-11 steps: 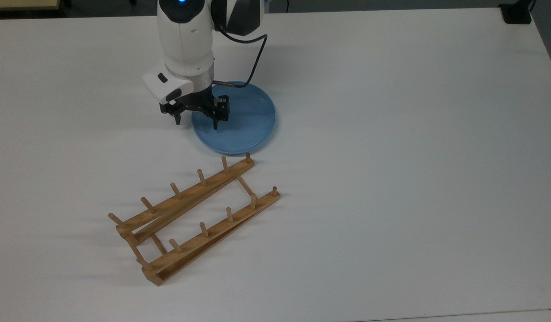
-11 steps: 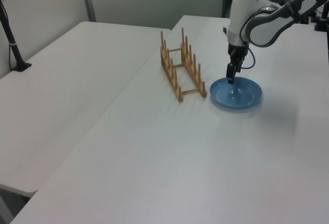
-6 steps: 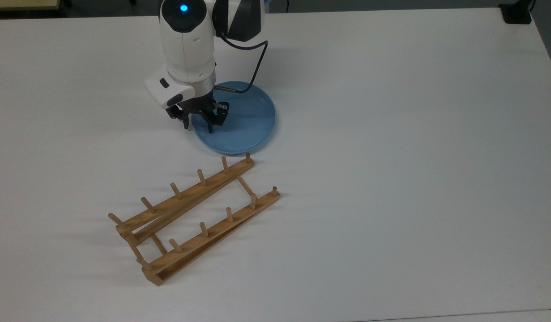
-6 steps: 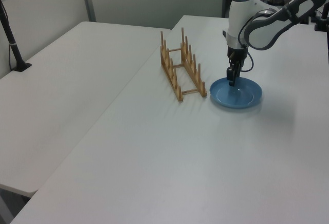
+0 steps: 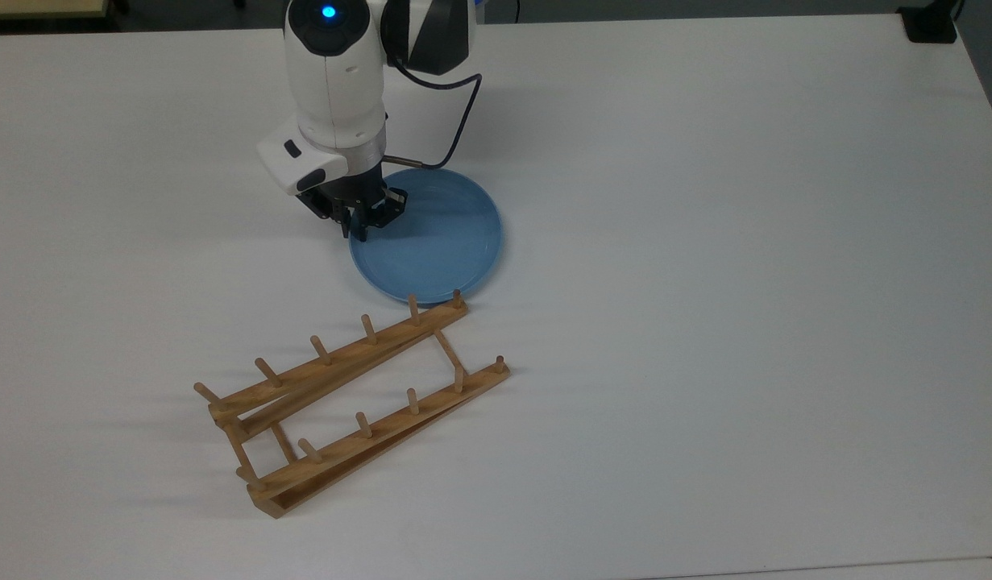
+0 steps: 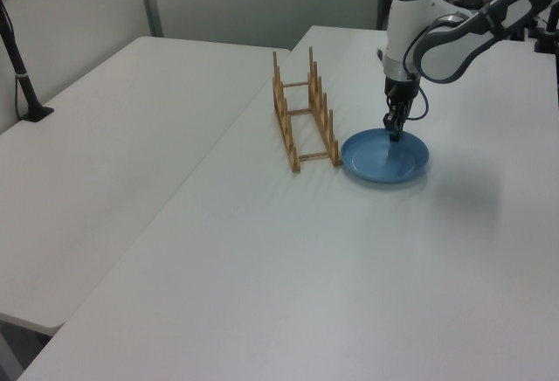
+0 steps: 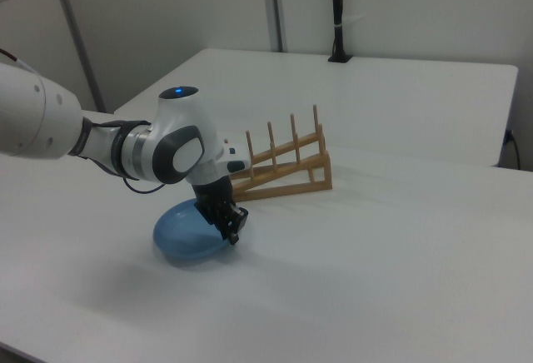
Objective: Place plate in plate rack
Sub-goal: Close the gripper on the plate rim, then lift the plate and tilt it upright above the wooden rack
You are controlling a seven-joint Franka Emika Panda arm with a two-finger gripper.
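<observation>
From the top view we see the light-blue plate (image 5: 428,237) flat on the white table (image 5: 745,282), its lower rim right up against the near end of the wooden plate rack (image 5: 352,403). The gripper (image 5: 359,221) comes straight down on the plate's rim at the top view's left, its fingers pinched close together on that edge.

Over to the left view: the plate (image 6: 385,155) sits just beside the rack (image 6: 303,121), at the left view's right of it, seemingly touching the end peg. The gripper (image 6: 395,129) stands on the far part of the rim, fingers drawn in on it.

In the right view the arm's white wrist hangs over the plate (image 7: 186,233), and the gripper (image 7: 231,228) clasps the rim at the right view's right. The rack (image 7: 281,167) stands behind, pegs upright.
</observation>
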